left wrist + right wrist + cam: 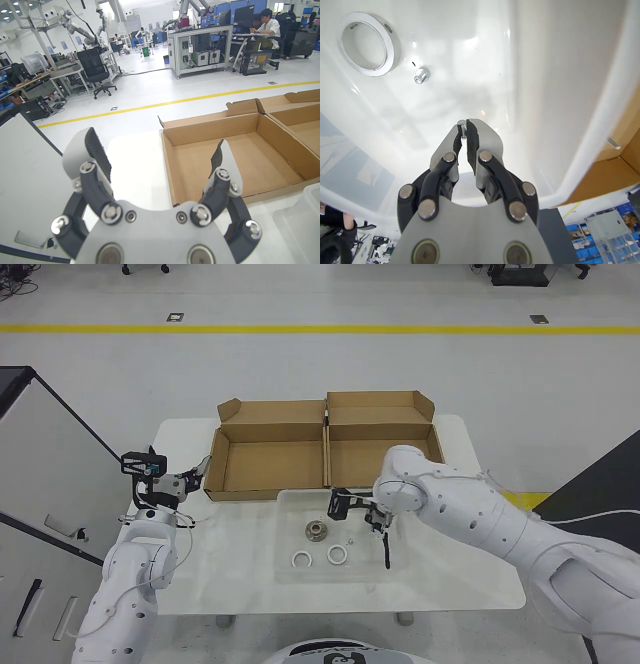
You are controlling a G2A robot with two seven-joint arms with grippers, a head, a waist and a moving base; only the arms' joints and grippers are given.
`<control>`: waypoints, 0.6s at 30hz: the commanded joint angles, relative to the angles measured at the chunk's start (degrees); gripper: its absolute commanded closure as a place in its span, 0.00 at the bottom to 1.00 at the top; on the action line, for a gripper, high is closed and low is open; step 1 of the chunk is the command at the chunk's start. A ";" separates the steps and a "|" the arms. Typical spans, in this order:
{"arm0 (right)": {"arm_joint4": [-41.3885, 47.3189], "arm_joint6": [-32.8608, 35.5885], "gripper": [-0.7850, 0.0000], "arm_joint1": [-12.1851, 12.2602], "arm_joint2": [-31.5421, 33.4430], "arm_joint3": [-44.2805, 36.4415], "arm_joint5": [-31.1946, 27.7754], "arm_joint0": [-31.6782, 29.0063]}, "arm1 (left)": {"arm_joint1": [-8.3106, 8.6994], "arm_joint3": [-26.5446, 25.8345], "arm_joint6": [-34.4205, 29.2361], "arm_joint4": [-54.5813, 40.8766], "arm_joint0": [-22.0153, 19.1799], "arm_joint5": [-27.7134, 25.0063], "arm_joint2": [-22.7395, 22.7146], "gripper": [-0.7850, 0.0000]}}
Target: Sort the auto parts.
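Observation:
A clear plastic tray [300, 509] on the white table holds a metal hub [316, 530], two pale rings [301, 559] [337, 556] and a small screw [350, 539]. My right gripper [386, 556] is down inside the tray near its right side. In the right wrist view my right gripper [463, 130] is shut on a small screw [462, 128] just above the tray floor. A silver ring [368, 48] and a loose screw [421, 75] lie beyond it. My left gripper [160, 150] hangs open with nothing in it at the left box's outer corner [195, 477].
Two open cardboard boxes [265, 464] [380, 459] stand side by side behind the tray; the left box [250, 160] has a bare floor. The tray wall [570, 100] rises close beside my right gripper. A pale panel [40, 454] leans left of the table.

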 commanded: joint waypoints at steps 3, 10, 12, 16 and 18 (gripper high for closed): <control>4.09 1.09 1.00 1.63 2.80 -3.05 1.13 1.15 | 0.00 0.00 0.00 0.00 0.00 0.00 0.00 0.00; 13.13 2.10 1.00 6.22 8.12 -8.66 2.13 2.53 | 0.00 0.00 0.00 0.00 0.00 0.00 0.00 0.00; 18.12 2.01 1.00 7.56 10.93 -9.33 2.05 2.45 | 0.00 0.00 0.00 0.00 0.00 0.00 0.00 0.00; 31.20 1.34 1.00 9.67 18.30 -8.86 1.41 1.83 | 0.00 0.00 0.00 0.00 0.00 0.00 0.00 0.00; 37.70 0.62 1.00 10.39 21.78 -8.34 0.92 1.55 | 0.00 0.00 0.00 0.00 0.00 0.00 0.00 0.00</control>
